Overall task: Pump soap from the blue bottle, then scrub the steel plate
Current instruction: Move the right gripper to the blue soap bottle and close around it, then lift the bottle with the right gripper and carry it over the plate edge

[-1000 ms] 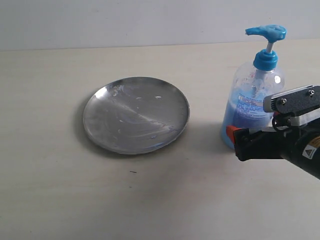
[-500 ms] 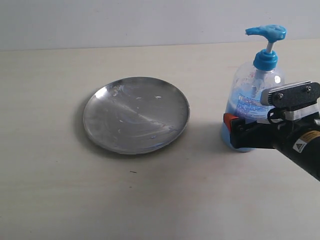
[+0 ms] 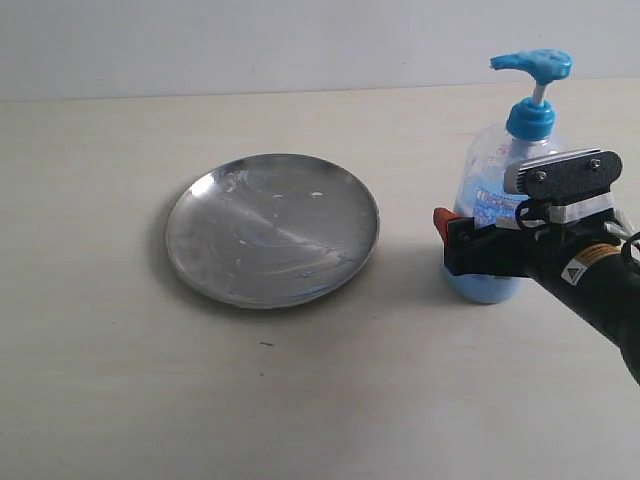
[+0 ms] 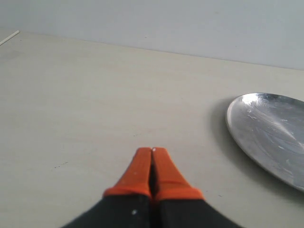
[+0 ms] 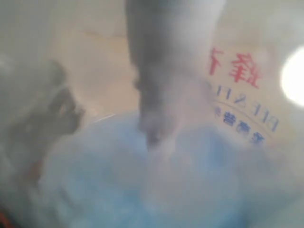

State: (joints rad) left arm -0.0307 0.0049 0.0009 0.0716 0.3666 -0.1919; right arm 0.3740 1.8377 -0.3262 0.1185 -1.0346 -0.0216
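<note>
1 blocked item: blue bottle (image 3: 492,170), upright at right of frame; lower body partly behind right gripper (image 3: 462,245).
Blur: right wrist view is all out of focus (bottle fills it); pale-blue soap (image 5: 118,185), pump tube and red and blue label print show.
Cut off: steel plate (image 4: 268,130) runs off right edge in left wrist view.
R grip: at bottle's lower body; open, not clamped.
L grip: left gripper (image 4: 152,164) pinched closed, empty, well above table (image 3: 100,380).
Bottle holds: soap, lower part only.
Plate holds: smudges, few pale specks; center-left, apart from bottle.
Counts: 1 bottle, 1 plate, 2 grippers.
</note>
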